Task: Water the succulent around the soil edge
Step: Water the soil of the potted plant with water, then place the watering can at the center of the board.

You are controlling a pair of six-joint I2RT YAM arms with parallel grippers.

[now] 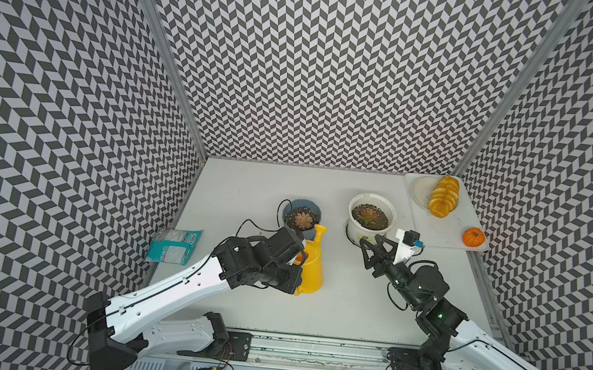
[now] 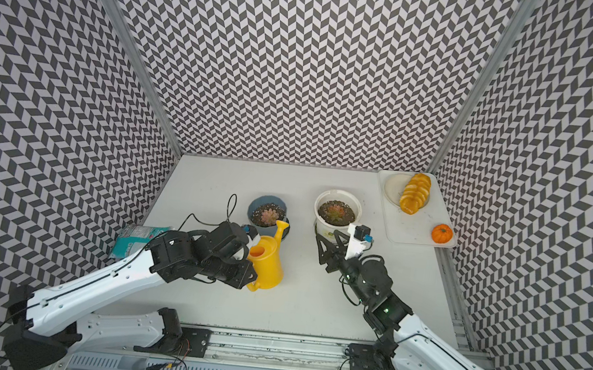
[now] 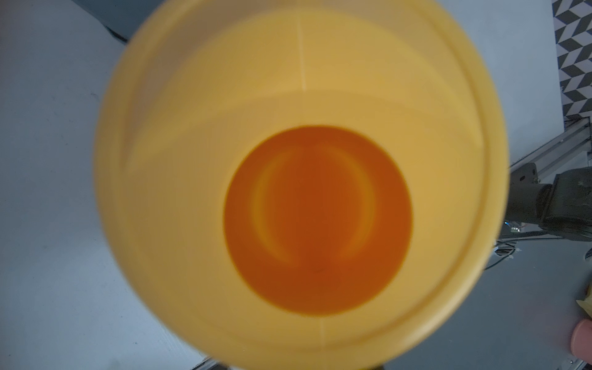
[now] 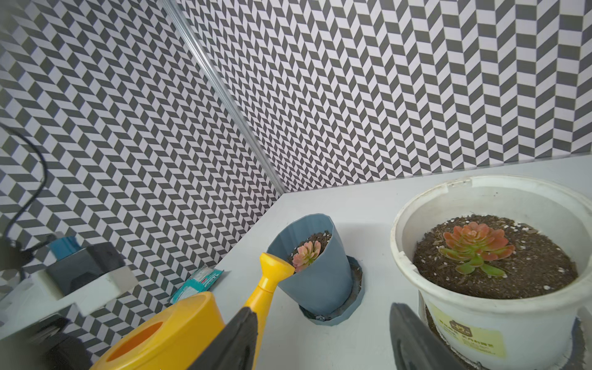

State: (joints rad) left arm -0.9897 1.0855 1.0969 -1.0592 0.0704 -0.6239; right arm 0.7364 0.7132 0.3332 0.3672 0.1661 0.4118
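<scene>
While the left end effector (image 1: 297,258) clenches the watering can (image 1: 311,265), its spout (image 1: 320,234) points toward the succulent (image 1: 302,220).

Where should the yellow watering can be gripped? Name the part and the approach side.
Likely the looped handle at the back of the yellow watering can, approached from opposite the spout: the body looks too wide. The left gripper is already shut there.

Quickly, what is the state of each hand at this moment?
Left hand: closed, holding the yellow watering can.
Right hand: open, holding nothing, near the white pot.
</scene>
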